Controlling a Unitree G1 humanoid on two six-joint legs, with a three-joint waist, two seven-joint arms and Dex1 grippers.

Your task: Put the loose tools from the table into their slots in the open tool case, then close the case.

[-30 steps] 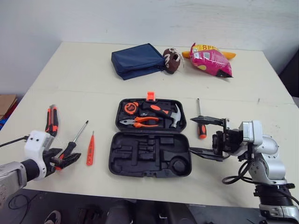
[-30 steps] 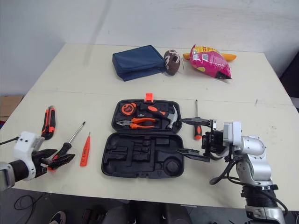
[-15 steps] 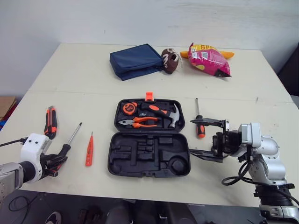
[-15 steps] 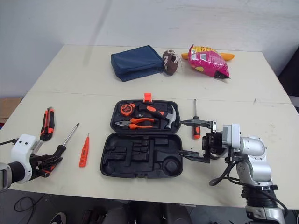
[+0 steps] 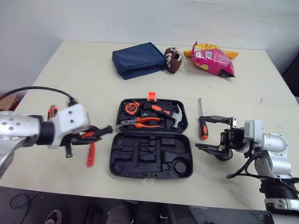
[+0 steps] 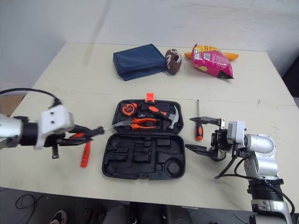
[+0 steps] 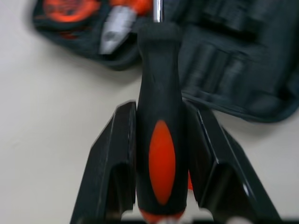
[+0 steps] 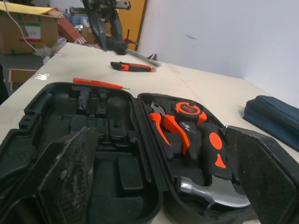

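The open black tool case (image 5: 140, 156) lies mid-table; its far half holds a tape measure (image 5: 131, 108), pliers (image 5: 142, 122) and a hammer (image 5: 166, 112), while the near half's slots are bare. My left gripper (image 5: 88, 135) is shut on a black-and-orange screwdriver (image 7: 161, 140), held above the table just left of the case with the shaft pointing at the pliers. A thin orange tester (image 5: 89, 154) lies below it. An orange-handled screwdriver (image 5: 202, 127) lies right of the case. My right gripper (image 5: 212, 134) stands open beside it, holding nothing.
A utility knife (image 8: 132, 66) lies at the far left, partly behind my left arm. A blue pouch (image 5: 138, 59), a brown toy ball (image 5: 173, 59) and a pink snack bag (image 5: 212, 59) sit at the back. The table's front edge runs just below the case.
My left gripper shut on the black-and-orange screwdriver, lifted it off the table and carried it right, towards the case. The right gripper has stayed open in place.
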